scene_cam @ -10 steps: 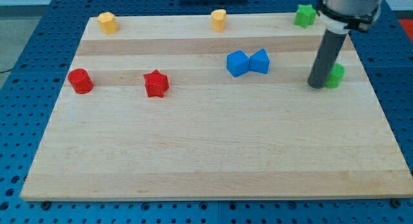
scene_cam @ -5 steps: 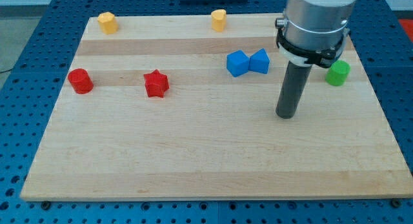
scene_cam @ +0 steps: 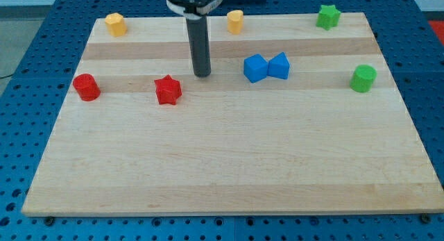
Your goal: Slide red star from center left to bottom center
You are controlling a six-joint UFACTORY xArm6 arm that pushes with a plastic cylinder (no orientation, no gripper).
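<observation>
The red star (scene_cam: 168,89) lies on the wooden board (scene_cam: 229,164) at centre left. My tip (scene_cam: 202,75) rests on the board just up and to the right of the red star, a short gap away and not touching it. The rod rises straight toward the view's top. The two blue blocks (scene_cam: 266,67) sit to the tip's right.
A red cylinder (scene_cam: 87,87) lies at the far left. A yellow block (scene_cam: 115,23) and a second yellow block (scene_cam: 235,21) sit along the top edge. A green star (scene_cam: 328,17) is at top right, a green cylinder (scene_cam: 363,78) at right.
My tip has swept left across the board, from beside the green cylinder, past the blue blocks, to just above right of the red star. No block has moved.
</observation>
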